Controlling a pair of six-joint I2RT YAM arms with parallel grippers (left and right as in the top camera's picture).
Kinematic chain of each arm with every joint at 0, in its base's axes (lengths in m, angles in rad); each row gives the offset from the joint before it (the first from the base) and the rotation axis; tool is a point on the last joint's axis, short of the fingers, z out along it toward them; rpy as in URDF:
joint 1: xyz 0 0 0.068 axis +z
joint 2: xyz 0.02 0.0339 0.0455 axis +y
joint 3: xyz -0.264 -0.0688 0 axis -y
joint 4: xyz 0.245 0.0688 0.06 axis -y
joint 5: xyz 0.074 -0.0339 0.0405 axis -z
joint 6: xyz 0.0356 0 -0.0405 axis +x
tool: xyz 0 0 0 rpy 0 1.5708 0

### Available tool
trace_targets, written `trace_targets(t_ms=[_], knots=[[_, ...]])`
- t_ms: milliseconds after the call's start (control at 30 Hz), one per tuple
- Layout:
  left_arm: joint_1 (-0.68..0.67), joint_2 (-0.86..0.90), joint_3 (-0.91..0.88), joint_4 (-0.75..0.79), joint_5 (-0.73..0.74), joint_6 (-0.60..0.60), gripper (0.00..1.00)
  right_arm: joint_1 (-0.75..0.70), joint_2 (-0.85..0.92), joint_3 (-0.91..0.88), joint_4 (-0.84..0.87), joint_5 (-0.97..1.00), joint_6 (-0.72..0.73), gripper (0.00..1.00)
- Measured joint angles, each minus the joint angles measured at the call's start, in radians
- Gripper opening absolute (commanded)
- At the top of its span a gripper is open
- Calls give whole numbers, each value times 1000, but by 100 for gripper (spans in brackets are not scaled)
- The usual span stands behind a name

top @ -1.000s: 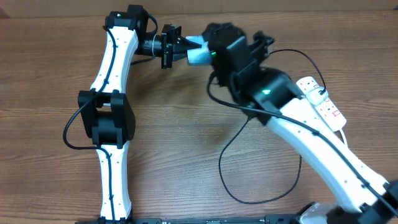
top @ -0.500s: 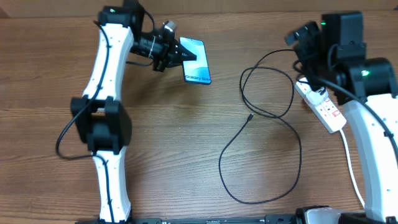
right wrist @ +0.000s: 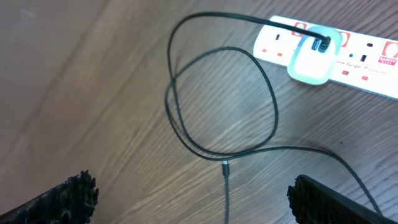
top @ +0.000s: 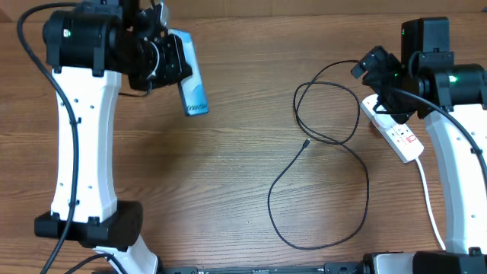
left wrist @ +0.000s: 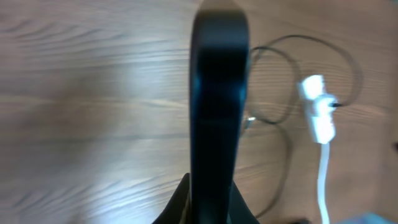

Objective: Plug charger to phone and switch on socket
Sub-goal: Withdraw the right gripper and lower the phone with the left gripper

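The left claw (top: 177, 67) is clenched on the phone (top: 193, 82), gripping it near the middle of one long side. From above, the phone shows as a narrow blue strip tilted on edge. In the left wrist view it is a dark, blurred slab (left wrist: 216, 106) rising straight up from between the fingers (left wrist: 186, 202). It is held clear of the bench (top: 228, 175). It sits far to the left of the socket (top: 397, 134), across the whole spread of cable.

The right claw (top: 370, 65) is released, its two black fingers (right wrist: 65, 198) spread wide at the lower corners of the right wrist view with nothing between them. It hangs just beside the socket's far end, on the side toward the phone.

The socket lies flat on the bench at the right side, a long white strip with red markings (right wrist: 385, 61). A white plug block (right wrist: 311, 65) sits in one of its outlets, and the charger (top: 268, 202) leaves that block as a thin black cable. The cable curls into one loop just left of the socket. It then runs into a larger loop nearer the front edge of the bench. Its small connector (right wrist: 224, 165) lies free on the wood between the two loops, left of the socket and well apart from the phone. A thick white cord (top: 431, 217) trails from the socket's near end toward the front edge.
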Motion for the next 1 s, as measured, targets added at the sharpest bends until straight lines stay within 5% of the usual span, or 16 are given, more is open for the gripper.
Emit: trace_targets(t_ms=[300,533,767,1000], knots=[[-36,-40,-1,-47,-140,-76,4,0,54,-43,-4,0,-13,100],[-36,-253,-32,-47,-225,-84,4,0,56,-44,-13,0,-13,100],[-36,-467,-245,-50,-270,-111,5,0,58,-68,-13,-1,-12,100],[-36,-499,-502,13,-285,-164,4,0,92,-87,-11,-1,-13,100]])
